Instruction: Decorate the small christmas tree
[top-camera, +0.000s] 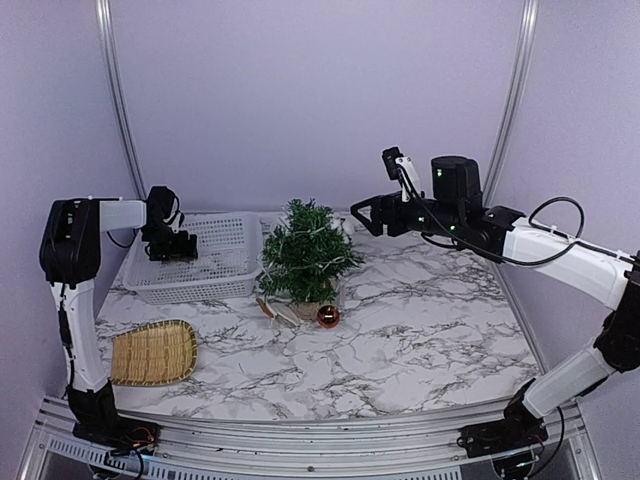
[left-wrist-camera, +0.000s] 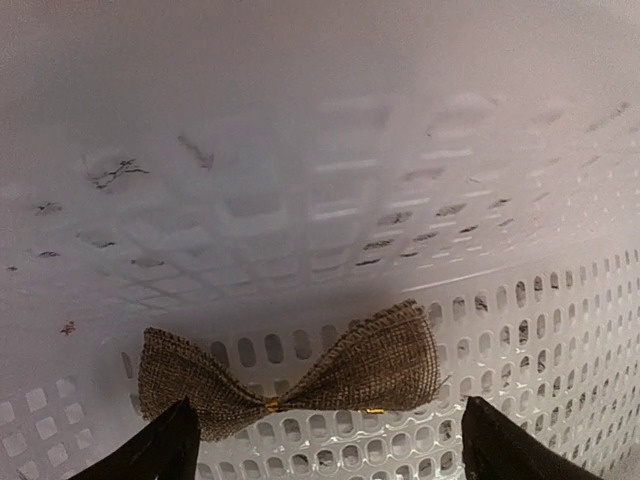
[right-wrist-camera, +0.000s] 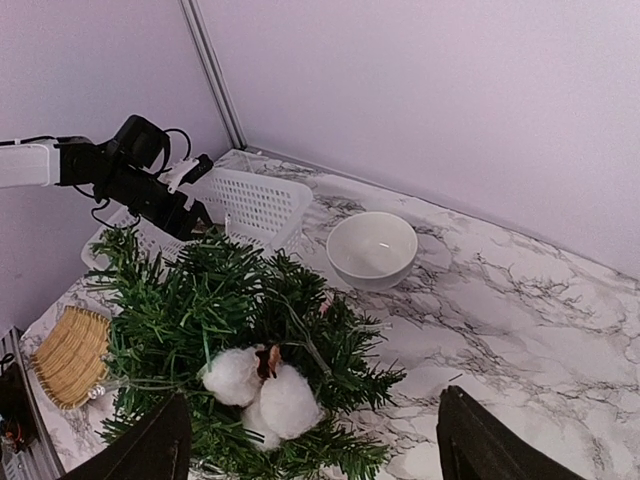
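- Right gripper (top-camera: 356, 216) fingers (right-wrist-camera: 150, 450) are sitting closest to the lens in the right wrist view. They're spread wide with nothing between them, hanging in the air above the small christmas tree (top-camera: 306, 250) and off to its far right.
- That tree is standing upright in its tan pot about mid-way across the marble table (top-camera: 420, 330).
- Two white fluffy balls (right-wrist-camera: 265, 390) are nestling in the tree's branches, on the side facing the right wrist camera.
- A red bauble (top-camera: 328, 317) is lying on the table just beside the pot, to the tree's near right.
- Some pale tan bits (top-camera: 275, 310) are lying at the tree's near left, right by the pot. Too small for me to tell what they are.
- A white bowl (right-wrist-camera: 372, 250) is sitting upright near the tree, on its far side in the right wrist view.
- A white basket (top-camera: 200, 260) is sitting just left of the tree, its corner almost under the branches.
- The left gripper (top-camera: 183, 247) is dipping into that basket, well apart from the tree. Its fingers are spread either side of a burlap bow (left-wrist-camera: 290, 370) lying against the basket wall, and they're not pinching it.
- A woven tray (top-camera: 153, 352) is lying off to the tree's near left, well apart from it.
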